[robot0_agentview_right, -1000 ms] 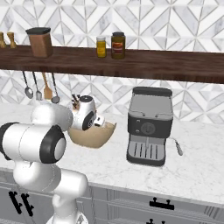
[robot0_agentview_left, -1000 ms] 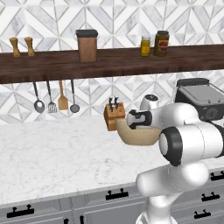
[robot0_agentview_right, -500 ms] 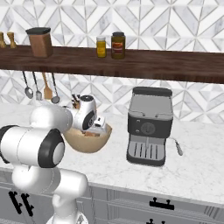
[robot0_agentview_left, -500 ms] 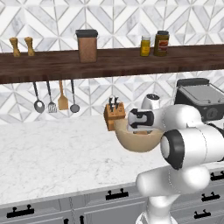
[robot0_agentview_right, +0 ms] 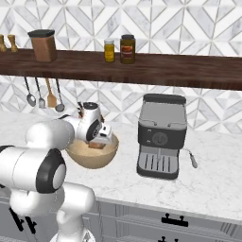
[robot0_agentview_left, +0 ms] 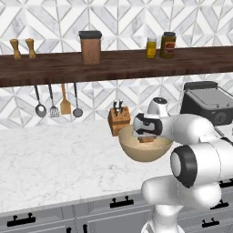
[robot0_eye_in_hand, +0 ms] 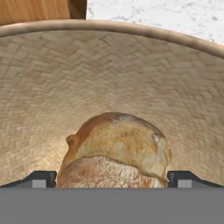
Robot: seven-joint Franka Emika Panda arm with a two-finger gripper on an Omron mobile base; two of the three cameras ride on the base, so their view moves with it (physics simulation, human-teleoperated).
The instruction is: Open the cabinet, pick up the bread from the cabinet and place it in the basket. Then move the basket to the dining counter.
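The basket (robot0_agentview_left: 144,152) (robot0_agentview_right: 92,157), a round tan bowl, stands upright on the marble counter in front of the knife block. The bread (robot0_eye_in_hand: 114,153) (robot0_agentview_left: 146,139) (robot0_agentview_right: 97,145), a tan-brown roll, is held above the basket's bottom. My gripper (robot0_eye_in_hand: 113,179) (robot0_agentview_left: 146,135) (robot0_agentview_right: 98,141) reaches down into the basket and is closed on the bread. In the hand view its two dark fingertips (robot0_eye_in_hand: 41,178) stand wide apart, one on each side of the roll. The cabinet and the dining counter are out of view.
A knife block (robot0_agentview_left: 119,121) stands just behind the basket. A grey coffee machine (robot0_agentview_right: 160,137) sits to its right. Spoons and spatulas (robot0_agentview_left: 57,102) hang under a dark shelf (robot0_agentview_left: 113,63) with jars. Grey drawers with black handles (robot0_agentview_left: 123,202) run below the counter.
The basket looked tipped a second ago and now sits level and round on the counter. The hand stays inside it over the bread, and the jaws still grip it.
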